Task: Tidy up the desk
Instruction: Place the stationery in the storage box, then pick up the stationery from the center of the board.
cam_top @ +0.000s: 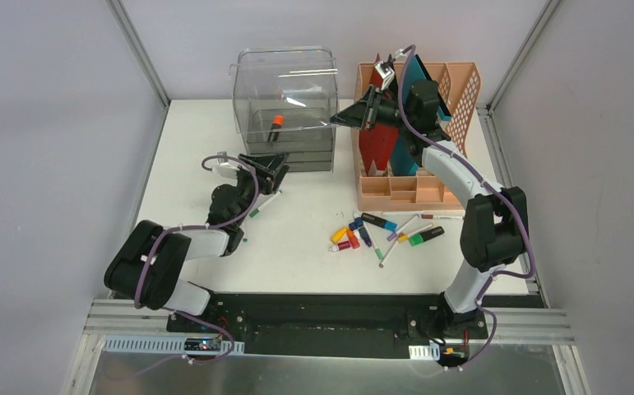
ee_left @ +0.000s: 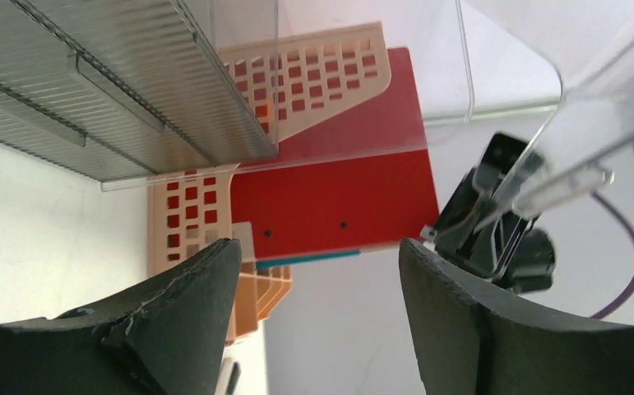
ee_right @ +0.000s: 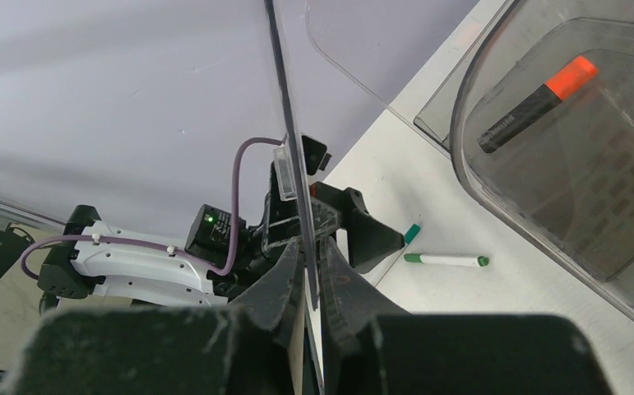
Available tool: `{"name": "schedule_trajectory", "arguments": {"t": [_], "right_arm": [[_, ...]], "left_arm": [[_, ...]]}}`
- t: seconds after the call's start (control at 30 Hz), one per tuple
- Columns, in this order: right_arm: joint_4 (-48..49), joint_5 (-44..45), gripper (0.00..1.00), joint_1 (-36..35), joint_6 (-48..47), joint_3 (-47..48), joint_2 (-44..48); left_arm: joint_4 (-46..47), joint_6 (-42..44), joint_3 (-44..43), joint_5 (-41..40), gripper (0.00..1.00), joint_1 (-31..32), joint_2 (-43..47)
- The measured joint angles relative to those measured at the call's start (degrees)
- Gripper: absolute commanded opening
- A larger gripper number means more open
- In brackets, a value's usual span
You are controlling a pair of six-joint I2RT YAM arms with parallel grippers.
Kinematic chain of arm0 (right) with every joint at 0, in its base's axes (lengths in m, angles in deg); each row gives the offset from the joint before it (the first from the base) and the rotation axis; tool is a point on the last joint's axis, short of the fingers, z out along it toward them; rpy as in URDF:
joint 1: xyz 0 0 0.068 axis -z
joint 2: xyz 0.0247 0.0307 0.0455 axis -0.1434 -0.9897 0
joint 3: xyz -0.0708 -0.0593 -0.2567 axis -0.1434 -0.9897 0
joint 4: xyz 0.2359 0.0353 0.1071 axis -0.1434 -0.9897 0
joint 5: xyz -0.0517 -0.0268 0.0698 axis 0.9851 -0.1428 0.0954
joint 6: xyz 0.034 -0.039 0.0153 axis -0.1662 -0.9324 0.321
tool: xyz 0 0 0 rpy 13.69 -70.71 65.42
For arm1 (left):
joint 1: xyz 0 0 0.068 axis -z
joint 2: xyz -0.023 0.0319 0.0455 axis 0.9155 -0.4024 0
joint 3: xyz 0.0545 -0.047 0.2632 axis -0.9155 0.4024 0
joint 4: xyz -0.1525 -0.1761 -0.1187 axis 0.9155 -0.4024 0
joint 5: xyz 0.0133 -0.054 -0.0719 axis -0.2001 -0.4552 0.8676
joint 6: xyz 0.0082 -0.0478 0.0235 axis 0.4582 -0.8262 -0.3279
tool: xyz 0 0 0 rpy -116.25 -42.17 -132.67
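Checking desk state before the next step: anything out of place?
Yes. A scatter of markers lies loose on the desk before the file rack, and a green pen lies by the left gripper. Only one marker sits in the clear box.

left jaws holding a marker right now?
No. In the left wrist view the left gripper has its jaws apart with nothing between them.

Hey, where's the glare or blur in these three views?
Top external: white glare streaks on the clear drawer box. Left wrist: jaws in shadow, upper right warped through clear plastic. Right wrist: jaws blurred, orange-capped marker sharp through plastic.
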Motion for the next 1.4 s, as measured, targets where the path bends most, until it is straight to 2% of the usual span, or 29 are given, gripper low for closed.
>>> {"name": "schedule_trajectory", "arguments": {"t": [0.2, 0.43, 0.6, 0.73, 0.83, 1.03, 1.17, 1.27, 1.4], "right_arm": [[0.0, 0.0, 0.01, 0.0, 0.0, -0.2, 0.2], [0.0, 0.0, 0.01, 0.0, 0.0, -0.2, 0.2], [0.0, 0.0, 0.01, 0.0, 0.0, -0.2, 0.2], [0.0, 0.0, 0.01, -0.2, -0.2, -0.2, 0.2], [0.0, 0.0, 0.01, -0.2, -0.5, -0.2, 0.2], [0.0, 0.0, 0.01, -0.3, -0.6, -0.2, 0.2], [0.0, 0.0, 0.01, -0.3, -0.6, -0.2, 0.2], [0.0, 0.0, 0.01, -0.3, -0.6, -0.2, 0.2], [0.0, 0.0, 0.01, -0.3, -0.6, -0.2, 0.2]], "left_arm": [[-2.6, 14.0, 3.6, 6.9, 0.76, 0.0, 8.8], [-18.9, 32.5, 2.8, 17.6, 0.78, 0.0, 23.2], [-26.3, 41.0, 2.7, 24.9, 0.78, 0.0, 24.7], [-28.1, 44.5, 2.8, 28.2, 0.79, 0.0, 24.7], [-27.9, 46.8, 3.5, 28.5, 0.89, 0.0, 25.4], [-25.2, 47.8, 5.8, 25.0, 0.97, 0.0, 33.2], [-23.3, 44.5, 5.8, 18.5, 0.99, -0.1, 36.5], [-22.8, 36.1, 5.8, 13.3, 0.99, -2.4, 36.3], [-14.0, 21.9, 7.0, 13.2, 0.97, -11.9, 29.0]]}}
